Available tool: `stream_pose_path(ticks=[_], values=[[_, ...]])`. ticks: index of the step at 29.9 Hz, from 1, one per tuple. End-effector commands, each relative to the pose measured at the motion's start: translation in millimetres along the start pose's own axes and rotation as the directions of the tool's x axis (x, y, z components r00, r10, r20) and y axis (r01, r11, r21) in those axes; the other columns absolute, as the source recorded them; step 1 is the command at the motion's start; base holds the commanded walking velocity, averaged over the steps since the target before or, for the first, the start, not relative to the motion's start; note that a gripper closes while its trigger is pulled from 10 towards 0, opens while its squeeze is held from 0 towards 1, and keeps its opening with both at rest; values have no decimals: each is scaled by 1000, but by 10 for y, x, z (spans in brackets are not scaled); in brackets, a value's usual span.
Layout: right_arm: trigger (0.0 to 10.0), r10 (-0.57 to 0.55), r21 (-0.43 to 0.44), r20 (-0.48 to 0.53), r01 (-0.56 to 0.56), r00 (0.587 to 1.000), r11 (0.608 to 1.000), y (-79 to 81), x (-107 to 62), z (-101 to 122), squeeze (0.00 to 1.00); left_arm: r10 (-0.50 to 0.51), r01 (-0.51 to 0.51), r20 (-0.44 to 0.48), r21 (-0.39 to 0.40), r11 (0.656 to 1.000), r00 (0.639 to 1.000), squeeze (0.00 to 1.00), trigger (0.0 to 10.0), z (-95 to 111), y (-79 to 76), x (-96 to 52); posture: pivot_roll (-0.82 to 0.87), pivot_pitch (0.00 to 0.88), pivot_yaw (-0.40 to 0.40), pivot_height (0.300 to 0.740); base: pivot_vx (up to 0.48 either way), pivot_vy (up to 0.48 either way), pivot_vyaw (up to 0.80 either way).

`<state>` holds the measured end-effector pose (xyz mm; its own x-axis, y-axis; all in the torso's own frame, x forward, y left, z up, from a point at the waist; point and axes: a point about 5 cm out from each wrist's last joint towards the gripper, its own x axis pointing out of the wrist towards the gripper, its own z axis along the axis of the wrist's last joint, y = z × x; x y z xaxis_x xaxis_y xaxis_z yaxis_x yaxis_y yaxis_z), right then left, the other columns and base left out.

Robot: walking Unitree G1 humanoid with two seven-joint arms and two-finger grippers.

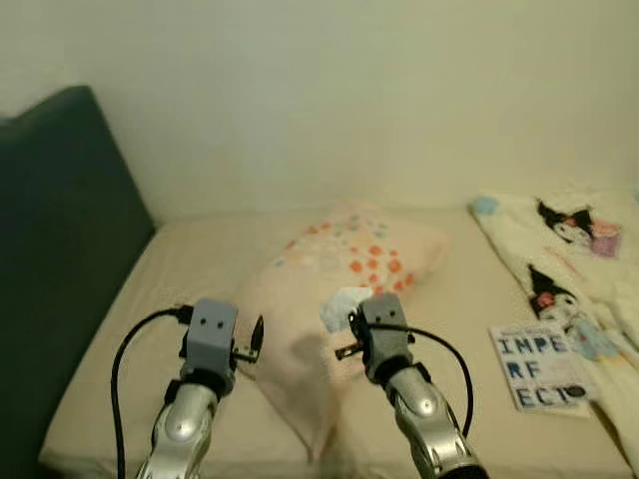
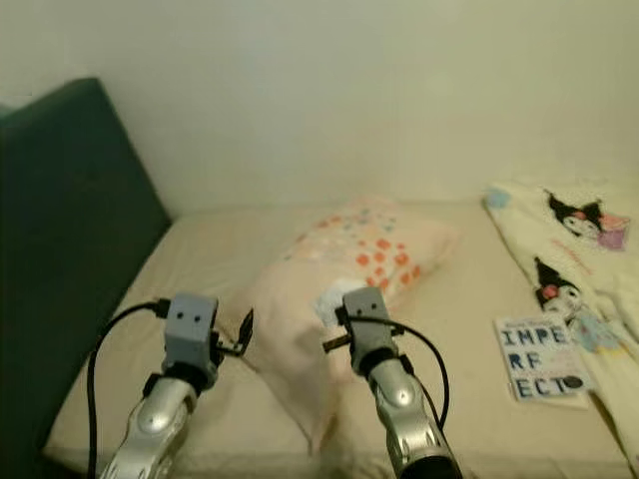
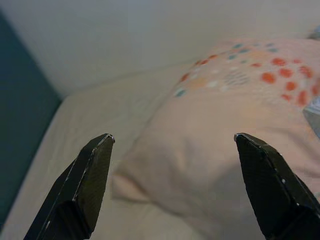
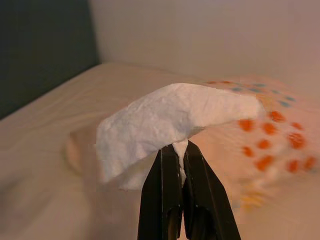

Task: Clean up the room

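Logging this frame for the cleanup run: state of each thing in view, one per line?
left gripper: open, empty, hovering by the pillow's edge
right gripper: shut on tissue, above the pillow
tissue: white, crumpled, lifted, pinched by its lower edge
pillow: lying on the bed, dotted
blanket: spread flat on the bed's right side
booklet: closed, lying flat beside the blanket

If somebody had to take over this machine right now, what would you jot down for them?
Right gripper: shut on a crumpled white tissue, held above the pale pink pillow with orange and blue dots.
Left gripper: open, empty, beside the pillow's near corner.
Cream bed: pillow lies askew; a white booklet with blue letters and a cartoon-print blanket sit to the right.
Done: tissue picked up.
Left: probably bin the tissue, then tidy the rest.
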<state>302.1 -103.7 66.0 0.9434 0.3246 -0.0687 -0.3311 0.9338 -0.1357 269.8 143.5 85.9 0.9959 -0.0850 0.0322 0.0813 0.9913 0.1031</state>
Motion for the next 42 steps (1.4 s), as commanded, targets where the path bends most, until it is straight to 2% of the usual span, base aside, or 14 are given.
stream_pose_path(ticks=[1,27,42], values=[[10000,23,-4,-8,-23,1000,1000,64,-2,-7,0,23,-23,-23,7,1000,999,0,10000,-33,65,-30,-28,30,1,740,0,0,800],[10000,24,0,-9,-24,1000,1000,73,-13,-14,0,2,-1,-15,18,1000,1000,0,10000,-15,34,-44,-22,36,5,740,0,0,800],[10000,38,9,-24,-38,999,999,107,-22,-45,0,-10,12,-52,36,999,999,0,10000,-56,29,-61,-16,37,6,740,0,0,800]])
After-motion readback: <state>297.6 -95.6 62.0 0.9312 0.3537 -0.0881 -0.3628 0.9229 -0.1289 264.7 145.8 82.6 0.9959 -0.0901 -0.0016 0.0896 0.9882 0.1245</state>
